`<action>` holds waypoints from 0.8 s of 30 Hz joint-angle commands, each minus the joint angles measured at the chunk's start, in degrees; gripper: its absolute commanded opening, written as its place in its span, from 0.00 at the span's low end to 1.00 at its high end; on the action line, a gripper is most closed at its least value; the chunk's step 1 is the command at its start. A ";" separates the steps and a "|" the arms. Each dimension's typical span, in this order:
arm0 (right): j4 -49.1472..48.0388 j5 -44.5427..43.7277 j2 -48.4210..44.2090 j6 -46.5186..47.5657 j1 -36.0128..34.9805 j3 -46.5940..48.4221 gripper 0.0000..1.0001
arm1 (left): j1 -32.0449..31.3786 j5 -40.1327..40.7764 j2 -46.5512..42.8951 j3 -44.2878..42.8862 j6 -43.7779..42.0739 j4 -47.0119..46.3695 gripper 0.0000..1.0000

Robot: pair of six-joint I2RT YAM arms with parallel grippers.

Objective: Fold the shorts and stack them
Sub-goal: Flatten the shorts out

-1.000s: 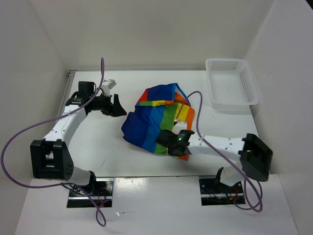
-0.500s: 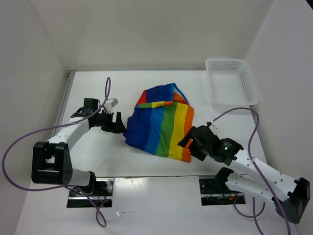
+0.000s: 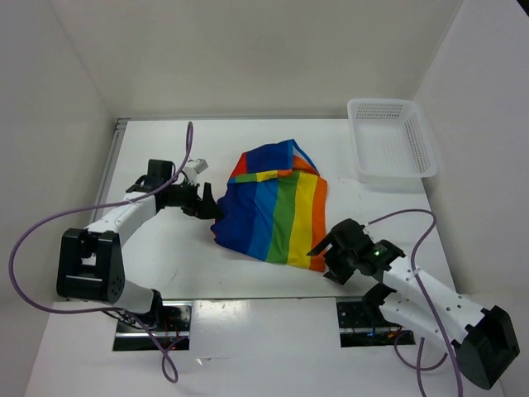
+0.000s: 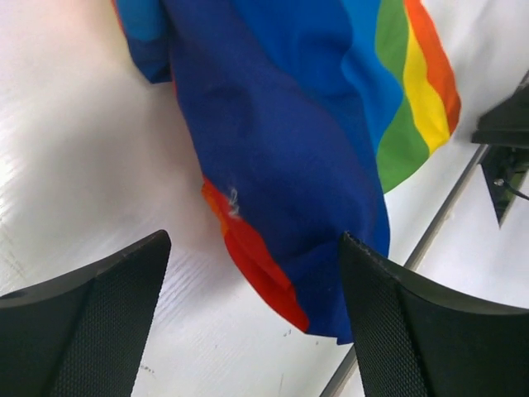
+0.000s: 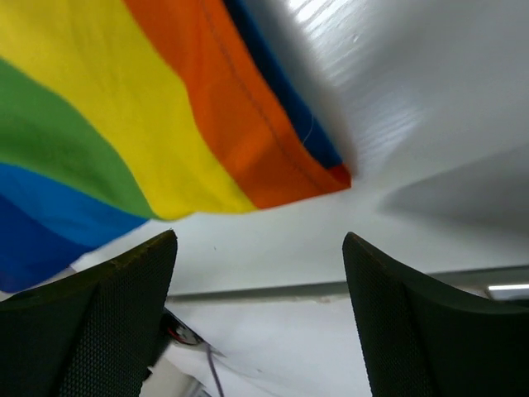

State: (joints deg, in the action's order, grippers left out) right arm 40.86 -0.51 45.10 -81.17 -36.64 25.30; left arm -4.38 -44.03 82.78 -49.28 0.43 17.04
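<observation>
White tabletop (image 3: 165, 256) holds the shorts (image 3: 273, 211) at its centre, loosely doubled yet rumpled; we judge folding partly done and stacking outstanding, with left gripper (image 3: 210, 204) and right gripper (image 3: 324, 261) both spread, grasping nothing, beside its edges.

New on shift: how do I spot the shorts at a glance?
Start from the white table. Mid-table lies a crumpled cloth heap, the shorts, left of the white mesh basket. Only they carry broad rainbow stripes.
</observation>
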 commanded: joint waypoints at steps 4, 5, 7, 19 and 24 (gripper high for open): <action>-9.04 3.14 -1.16 -1.27 6.67 -5.51 0.81 | -1.59 -5.45 2.73 -1.79 -0.43 -2.70 0.78; -9.83 3.15 -1.68 -1.28 7.19 -6.05 0.79 | -1.59 -5.45 3.43 -1.79 -0.43 -2.71 0.69; -11.41 3.68 -1.68 -1.97 7.73 -6.93 0.78 | -2.21 -5.45 3.44 -1.79 -0.43 -2.71 0.57; -20.82 1.75 15.69 4.25 7.73 -3.78 0.44 | -2.21 -3.69 3.96 -4.68 -0.43 -2.19 0.00; -18.54 -3.97 31.43 11.63 7.73 11.77 0.00 | -2.21 -0.89 3.96 -9.95 -0.43 0.53 0.00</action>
State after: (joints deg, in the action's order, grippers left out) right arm 24.29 0.56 71.50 -74.94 -29.21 29.26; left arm -6.50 -45.19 86.19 -54.87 0.45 17.47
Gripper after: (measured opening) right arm 0.034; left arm 0.004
